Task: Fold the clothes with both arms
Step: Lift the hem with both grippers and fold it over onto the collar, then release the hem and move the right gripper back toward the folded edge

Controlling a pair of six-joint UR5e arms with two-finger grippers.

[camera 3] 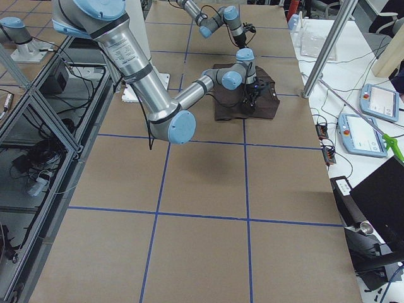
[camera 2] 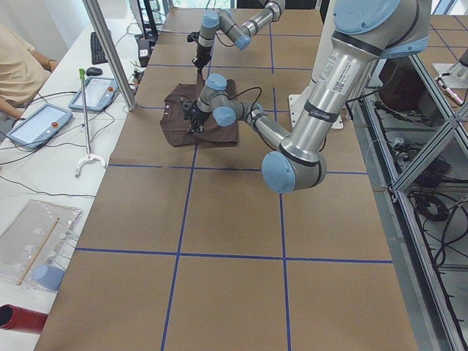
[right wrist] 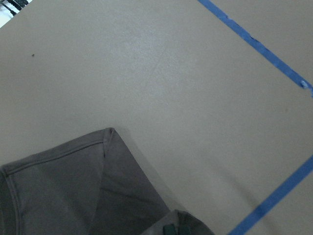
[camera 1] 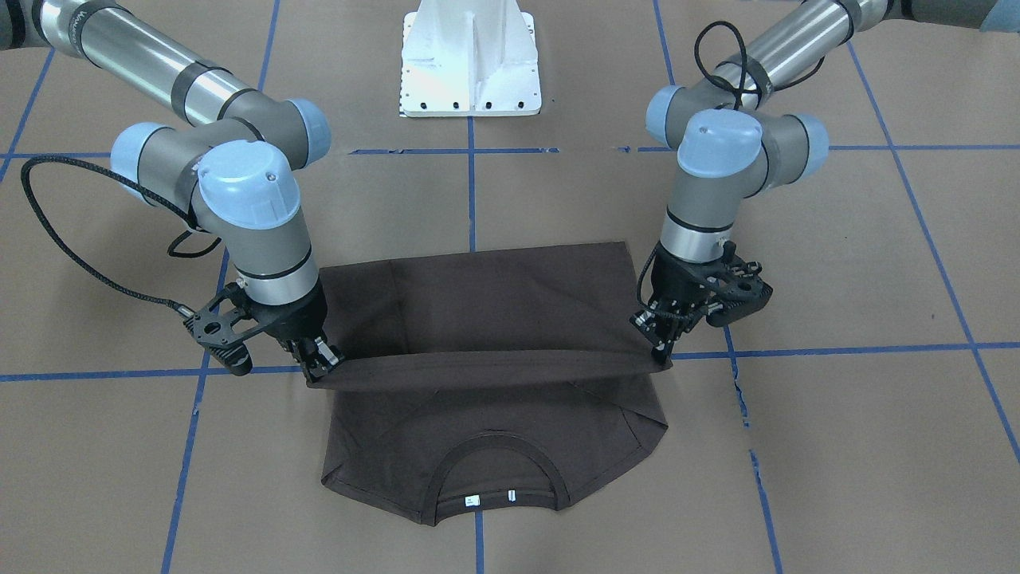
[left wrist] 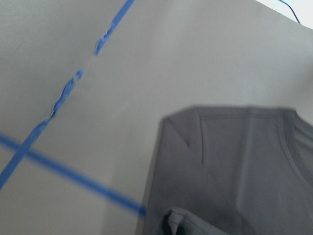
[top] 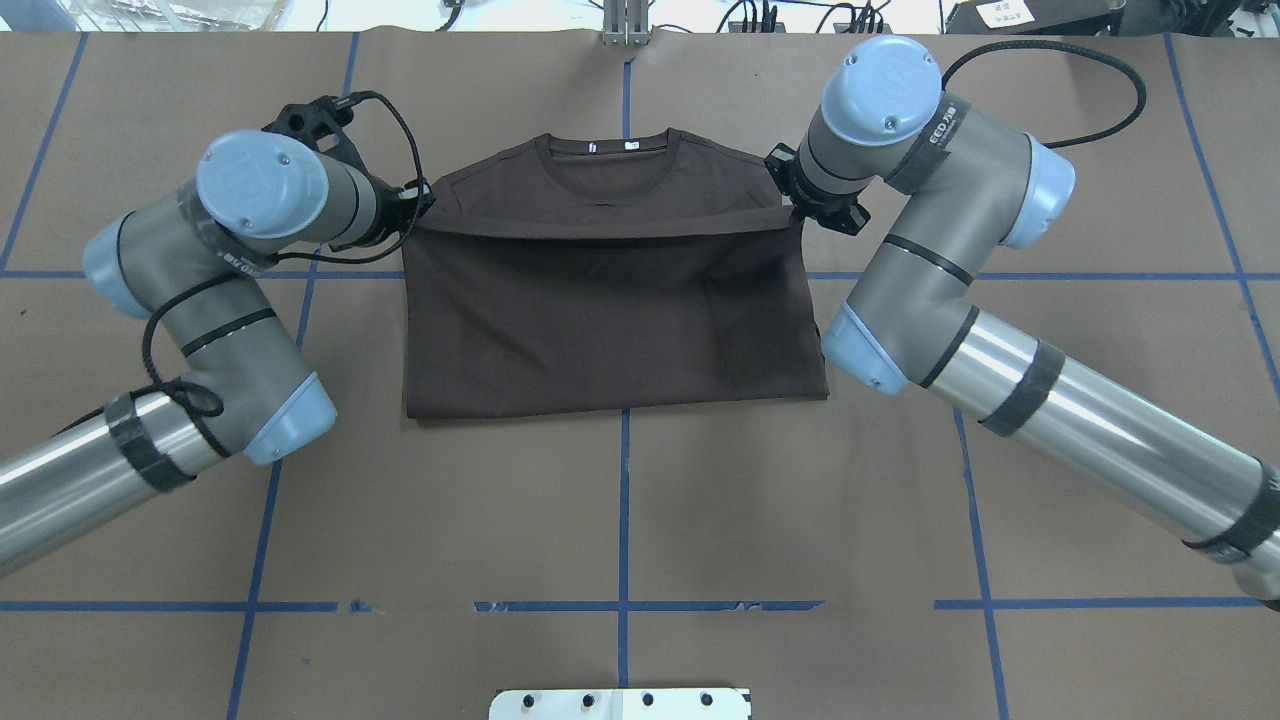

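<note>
The dark brown T-shirt (camera 1: pixel 494 303) lies on the brown table, its collar and white neck tags (camera 1: pixel 470 501) on the side away from the robot. Its lower half is folded up over the chest, and the folded edge (top: pixel 610 222) is stretched between both grippers just short of the collar. My left gripper (camera 1: pixel 660 351) is shut on one end of that edge and also shows in the overhead view (top: pixel 420 205). My right gripper (camera 1: pixel 323 365) is shut on the other end, seen too in the overhead view (top: pixel 795 210). Both wrist views show a shirt shoulder (left wrist: pixel 234 161) (right wrist: pixel 73 181) below.
The white pedestal base (camera 1: pixel 470 64) stands at the robot's side of the table. Blue tape lines (top: pixel 624 500) cross the brown surface. Teach pendants (camera 2: pixel 40 121) (camera 3: pixel 372 132) and a seated person (camera 2: pixel 18 69) are at a white side bench beyond the collar.
</note>
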